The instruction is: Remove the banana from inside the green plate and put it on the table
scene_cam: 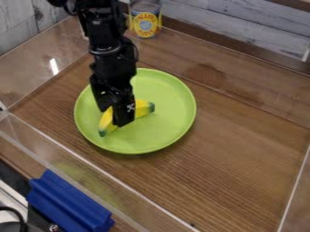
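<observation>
Fingers of the black gripper [116, 105] we see spread wide, straddling the small curved yellow plastic banana [130, 112], which lies inside the round lime-green plate [169, 95] left of centre on the brown wood-grain table [230, 163].

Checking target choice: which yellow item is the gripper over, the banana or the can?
The banana in the green plate; the gripper straddles it. The yellow can stands far behind.

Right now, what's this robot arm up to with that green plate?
The arm's hand points straight down over the banana, with its fingers open on either side of it. The banana lies inside the green plate, not yet lifted, and the plate sits on the wooden table. It looks set to close on the banana.
</observation>
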You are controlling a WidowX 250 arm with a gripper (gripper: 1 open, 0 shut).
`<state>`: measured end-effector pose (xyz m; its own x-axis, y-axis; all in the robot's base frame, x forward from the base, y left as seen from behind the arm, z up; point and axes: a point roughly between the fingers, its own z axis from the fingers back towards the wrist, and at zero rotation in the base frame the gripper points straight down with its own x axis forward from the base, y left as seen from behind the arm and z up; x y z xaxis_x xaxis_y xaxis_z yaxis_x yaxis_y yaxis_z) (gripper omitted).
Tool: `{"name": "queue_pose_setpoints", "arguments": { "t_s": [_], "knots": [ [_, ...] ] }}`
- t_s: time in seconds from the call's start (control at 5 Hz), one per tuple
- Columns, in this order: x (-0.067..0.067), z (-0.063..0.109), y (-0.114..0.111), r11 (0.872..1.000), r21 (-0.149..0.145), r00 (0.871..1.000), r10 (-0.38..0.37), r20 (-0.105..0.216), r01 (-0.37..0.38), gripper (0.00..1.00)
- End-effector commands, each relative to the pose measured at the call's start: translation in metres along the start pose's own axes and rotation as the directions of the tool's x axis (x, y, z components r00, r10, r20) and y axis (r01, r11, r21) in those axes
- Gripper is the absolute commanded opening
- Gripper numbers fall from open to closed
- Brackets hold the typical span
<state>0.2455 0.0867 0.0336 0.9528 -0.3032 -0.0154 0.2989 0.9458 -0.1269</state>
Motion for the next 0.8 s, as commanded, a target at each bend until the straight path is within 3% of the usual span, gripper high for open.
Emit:
{"name": "queue_pose_setpoints", "arguments": {
  "t_s": [0.0, 0.6],
  "knots": [
    [0.0074, 0.0107, 0.0087, 1.000, 0.025, 0.999, 0.008, 0.045, -0.009, 1.00],
    [0.0117, 0.0086, 0.0162, 1.000, 0.015, 0.998, 0.019, 0.065, -0.020, 1.00]
  ]
}}
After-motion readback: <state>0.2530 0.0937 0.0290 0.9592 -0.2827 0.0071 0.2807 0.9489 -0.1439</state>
